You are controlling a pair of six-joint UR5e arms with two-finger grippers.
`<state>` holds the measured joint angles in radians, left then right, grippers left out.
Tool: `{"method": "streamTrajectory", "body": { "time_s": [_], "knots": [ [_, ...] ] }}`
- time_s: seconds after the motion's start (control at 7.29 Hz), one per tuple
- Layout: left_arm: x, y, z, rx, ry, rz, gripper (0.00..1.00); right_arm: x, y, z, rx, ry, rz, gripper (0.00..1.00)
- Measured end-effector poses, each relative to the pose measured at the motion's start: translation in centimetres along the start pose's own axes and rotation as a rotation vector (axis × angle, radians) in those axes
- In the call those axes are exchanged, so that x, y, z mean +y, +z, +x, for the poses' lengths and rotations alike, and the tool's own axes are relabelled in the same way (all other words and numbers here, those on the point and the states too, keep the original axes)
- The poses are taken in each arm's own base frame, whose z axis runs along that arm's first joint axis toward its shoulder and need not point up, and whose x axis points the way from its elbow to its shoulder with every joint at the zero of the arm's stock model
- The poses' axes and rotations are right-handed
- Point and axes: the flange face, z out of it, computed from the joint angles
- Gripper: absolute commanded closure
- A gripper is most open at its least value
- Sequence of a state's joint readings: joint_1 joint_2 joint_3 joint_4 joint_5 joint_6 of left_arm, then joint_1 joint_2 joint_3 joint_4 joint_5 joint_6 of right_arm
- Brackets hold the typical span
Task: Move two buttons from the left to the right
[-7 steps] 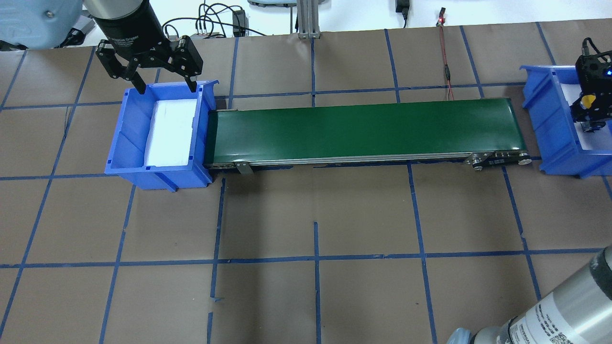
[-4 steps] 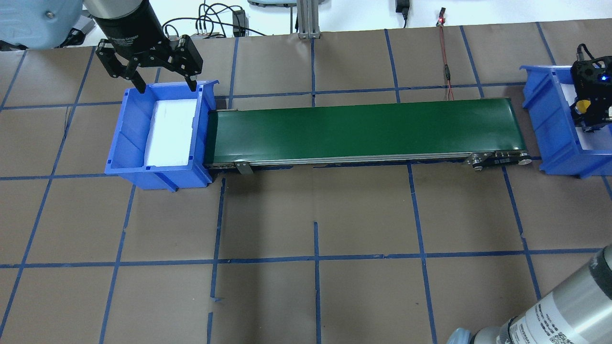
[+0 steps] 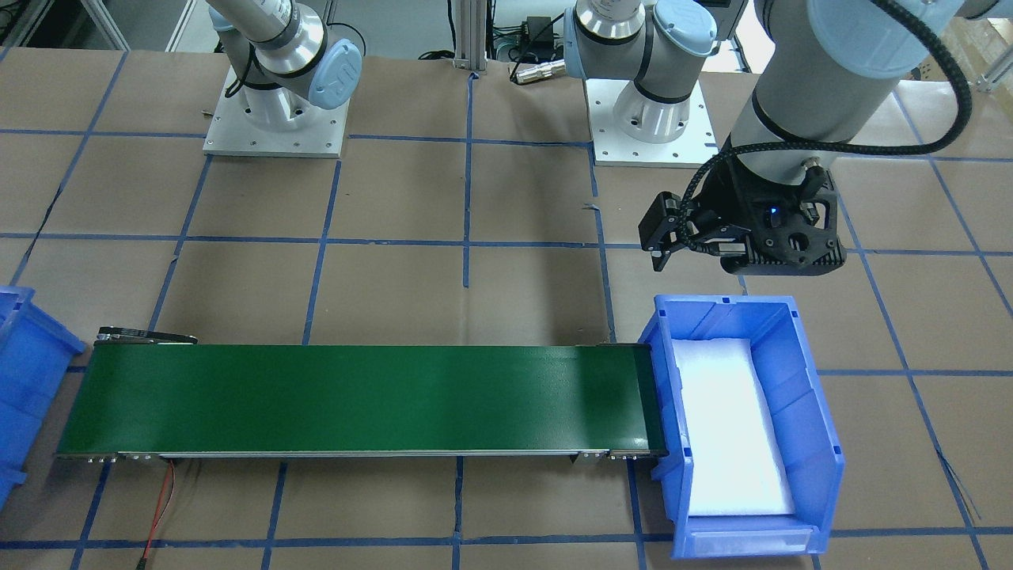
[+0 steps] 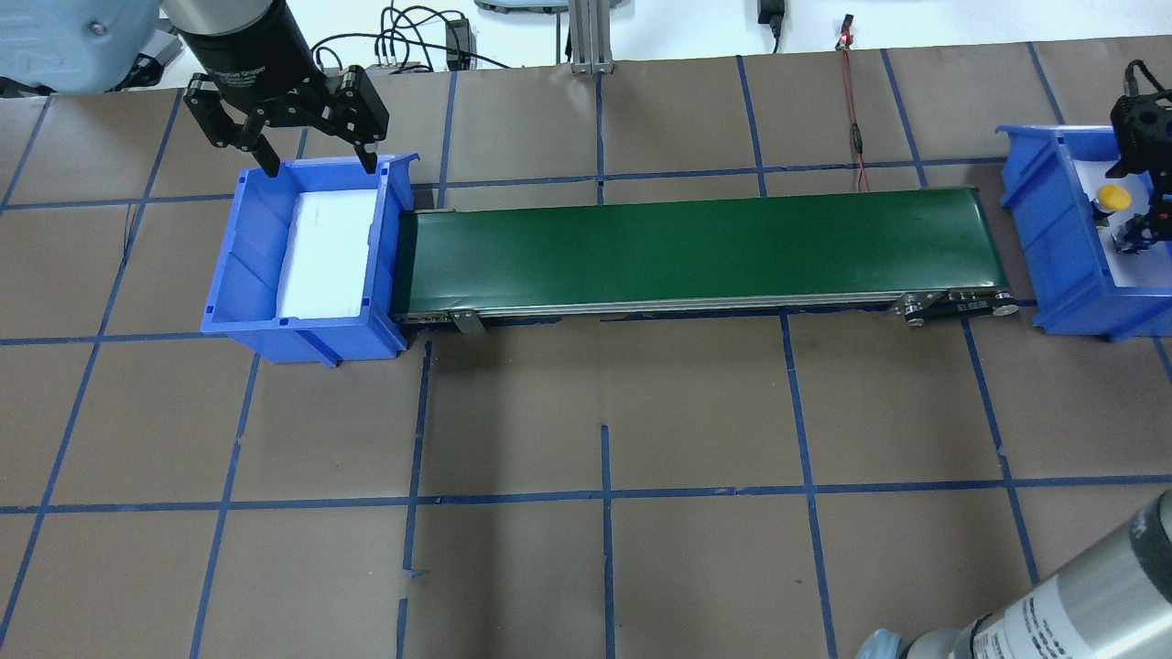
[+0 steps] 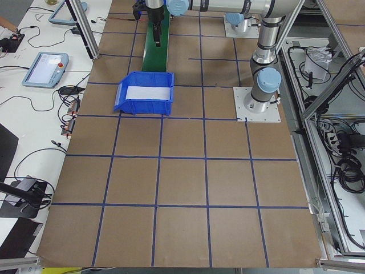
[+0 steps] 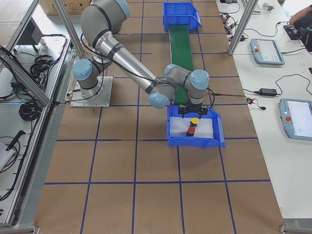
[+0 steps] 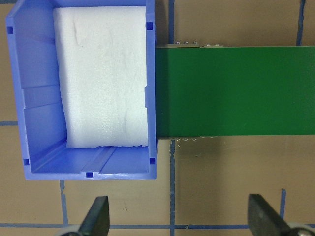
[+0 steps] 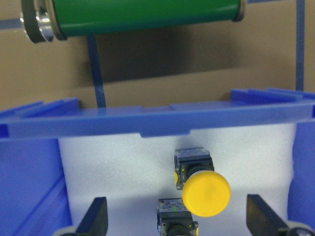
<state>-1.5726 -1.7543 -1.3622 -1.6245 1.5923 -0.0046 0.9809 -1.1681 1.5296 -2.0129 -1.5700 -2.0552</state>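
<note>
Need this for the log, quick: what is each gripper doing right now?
Left gripper: open, holding nothing.
Right gripper: open, holding nothing; the yellow button it just released sits below it.

Brown paper covers the tabletop (image 4: 696, 412), crossed by a blue tape grid (image 4: 604, 494). Beyond the left end effector (image 4: 320, 171) runs a white bench (image 4: 687, 23) with cables (image 4: 403, 46), teach pendants (image 5: 45, 67) and an aluminium post (image 4: 586, 37).

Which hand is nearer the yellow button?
Right. The right hand hovers open just above the yellow button; the left hand is at the far end of the belt, beside the foam-lined bin.
</note>
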Motion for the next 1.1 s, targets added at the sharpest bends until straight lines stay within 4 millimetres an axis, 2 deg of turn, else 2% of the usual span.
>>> {"method": "streamTrajectory", "body": {
  "time_s": [0.14, 0.41, 0.55, 0.96, 1.1],
  "knots": [
    [0.0, -0.1, 0.0, 0.0, 0.0, 0.001, 0.0, -2.7, -3.0, -0.5, 0.004, 0.029, 0.001, 0.0],
    [0.1, -0.2, 0.0, 0.0, 0.0, 0.003, 0.0, -10.2, -8.8, -1.9, 0.014, 0.182, 0.01, 0.0],
    [0.1, -0.2, 0.0, 0.0, 0.0, 0.004, 0.0, -14.0, -10.7, -2.6, 0.012, 0.295, 0.018, 0.0],
    [0.3, -0.4, -0.1, -0.002, 0.0, 0.007, 0.0, -26.2, -13.8, -3.5, 0.029, 0.606, 0.043, 0.0],
    [0.4, -0.6, -0.1, -0.003, 0.0, 0.011, 0.0, -29.0, -14.0, -3.7, 0.027, 0.705, 0.052, 0.0]
  ]
}}
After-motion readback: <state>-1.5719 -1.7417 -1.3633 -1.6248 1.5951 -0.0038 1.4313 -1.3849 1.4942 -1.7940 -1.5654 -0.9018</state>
